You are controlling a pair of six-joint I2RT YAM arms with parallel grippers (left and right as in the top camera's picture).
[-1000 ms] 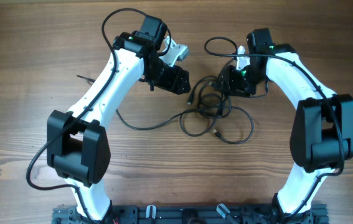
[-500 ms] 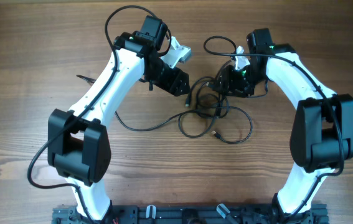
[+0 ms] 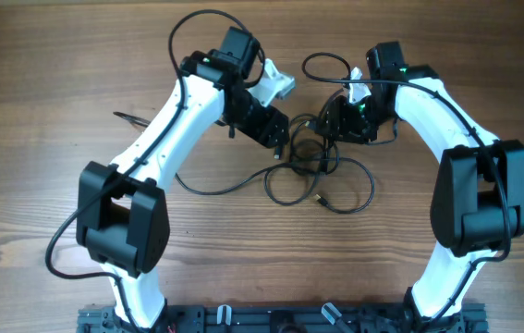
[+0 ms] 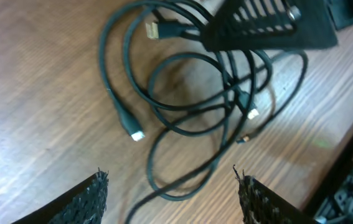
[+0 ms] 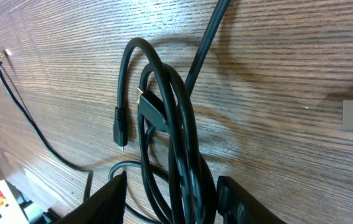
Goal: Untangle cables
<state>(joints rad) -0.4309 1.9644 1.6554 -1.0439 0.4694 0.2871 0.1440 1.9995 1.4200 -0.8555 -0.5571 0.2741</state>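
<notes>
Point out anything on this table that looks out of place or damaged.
Only the expected mess: the cables lie knotted in overlapping loops between the two arms, plugs loose on the table. No damage or fraying is visible. The right gripper straddles several strands; the left gripper hovers open.

Smooth black cables (image 5: 176,149) on grained wooden table (image 5: 276,50).

The cables (image 3: 322,171) are thin, black and bendy. They lie in a messy pile of loops on the brown wooden surface (image 3: 40,74), near the middle. The loops cross over each other many times. One long end runs out to the left. Another loop curls up at the top. In the left wrist view the cables (image 4: 188,93) show small plugs with pale tips. In the right wrist view a bunch of cables (image 5: 176,149) runs between the right fingers (image 5: 111,202).
</notes>
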